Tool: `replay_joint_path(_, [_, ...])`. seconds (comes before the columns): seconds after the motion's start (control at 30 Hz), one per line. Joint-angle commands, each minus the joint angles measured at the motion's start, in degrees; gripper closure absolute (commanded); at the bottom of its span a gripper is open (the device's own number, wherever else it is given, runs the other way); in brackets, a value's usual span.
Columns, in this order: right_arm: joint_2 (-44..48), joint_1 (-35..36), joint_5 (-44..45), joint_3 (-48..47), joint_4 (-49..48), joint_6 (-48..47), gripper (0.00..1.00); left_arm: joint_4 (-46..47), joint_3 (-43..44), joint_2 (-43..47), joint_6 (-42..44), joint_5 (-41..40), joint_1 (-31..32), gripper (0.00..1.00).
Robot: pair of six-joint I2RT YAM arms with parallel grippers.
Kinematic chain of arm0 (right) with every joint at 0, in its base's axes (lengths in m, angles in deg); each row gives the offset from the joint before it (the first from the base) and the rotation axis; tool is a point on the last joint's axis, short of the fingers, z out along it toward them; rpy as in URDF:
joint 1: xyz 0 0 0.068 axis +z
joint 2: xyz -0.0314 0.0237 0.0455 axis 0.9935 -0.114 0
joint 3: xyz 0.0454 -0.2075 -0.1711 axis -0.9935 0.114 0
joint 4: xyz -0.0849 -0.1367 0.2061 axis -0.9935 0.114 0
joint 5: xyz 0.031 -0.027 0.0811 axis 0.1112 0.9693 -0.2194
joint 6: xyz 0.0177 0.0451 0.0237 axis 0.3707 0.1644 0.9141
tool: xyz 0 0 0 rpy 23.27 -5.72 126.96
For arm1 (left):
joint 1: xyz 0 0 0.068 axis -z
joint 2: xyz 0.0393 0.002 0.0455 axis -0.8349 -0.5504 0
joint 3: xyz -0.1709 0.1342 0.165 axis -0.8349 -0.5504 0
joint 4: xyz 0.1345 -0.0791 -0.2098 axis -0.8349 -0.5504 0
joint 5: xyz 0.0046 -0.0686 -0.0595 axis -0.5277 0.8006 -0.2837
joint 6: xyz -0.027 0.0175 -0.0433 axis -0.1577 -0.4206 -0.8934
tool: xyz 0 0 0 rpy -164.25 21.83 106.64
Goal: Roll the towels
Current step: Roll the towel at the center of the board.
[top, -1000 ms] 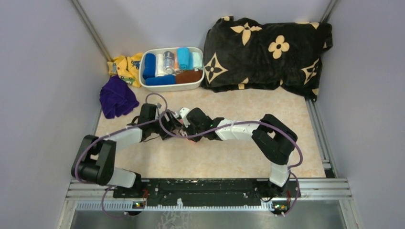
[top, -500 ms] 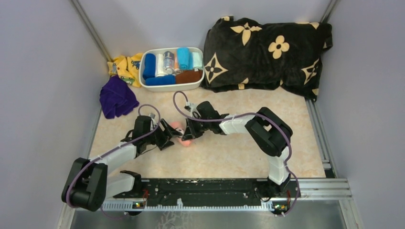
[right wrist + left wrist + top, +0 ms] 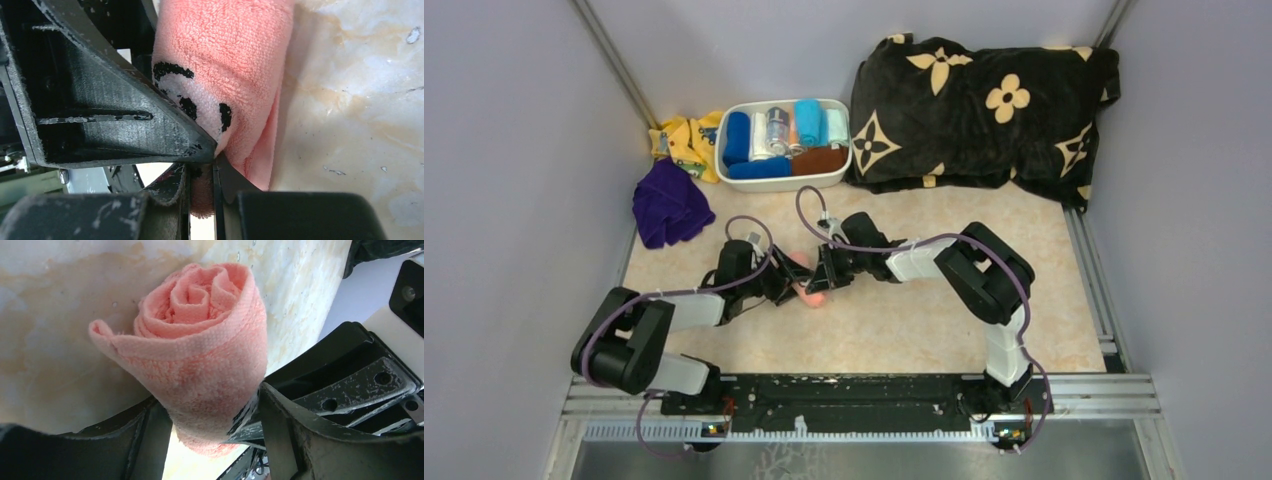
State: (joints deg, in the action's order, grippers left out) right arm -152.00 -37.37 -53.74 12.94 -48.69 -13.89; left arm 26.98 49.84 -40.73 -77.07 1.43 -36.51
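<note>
Left wrist view puts my left hand (image 3: 211,400) astride the pink towel (image 3: 200,340). One finger is on each side of the roll and they are still closing, so I read that hand as not yet clamped on the roll. The towel is wound into a tight spiral, its open end facing the camera and one loose corner sticking out to the side.

On the right wrist view, my right hand (image 3: 215,152) has its fingers almost together, with a thin fold of the same towel caught between them. Black marks on a white patch of the print show just above the fingertips.

From the top view, both hands meet at the pink towel on the surface (image 3: 904,330), which lies in front of the white tub (image 3: 784,183), on the arms' side and apart from it. The tub holds several rolled cloths. The purple towel (image 3: 667,205) sits crumpled and unrolled to the front-left of the tub, near it. A yellow patterned cloth (image 3: 686,140) lies just left of the tub, and a black flowered blanket (image 3: 984,100) is bunched against its right side.
</note>
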Motion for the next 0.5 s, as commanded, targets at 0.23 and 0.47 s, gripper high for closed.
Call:
replay_joint_path(0.23, [-2.9, 5.3, 5.2, -1.1, 2.9, -3.1, 1.00, 5.8, -2.9, -7.5, -1.2, 2.2, 2.3, 0.40])
replay_joint_path(0.47, [0.8, 5.9, 8.0, -4.4, 9.3, -5.9, 0.86, 6.4, -1.2, -7.9, 3.5, 4.7, -0.7, 0.69])
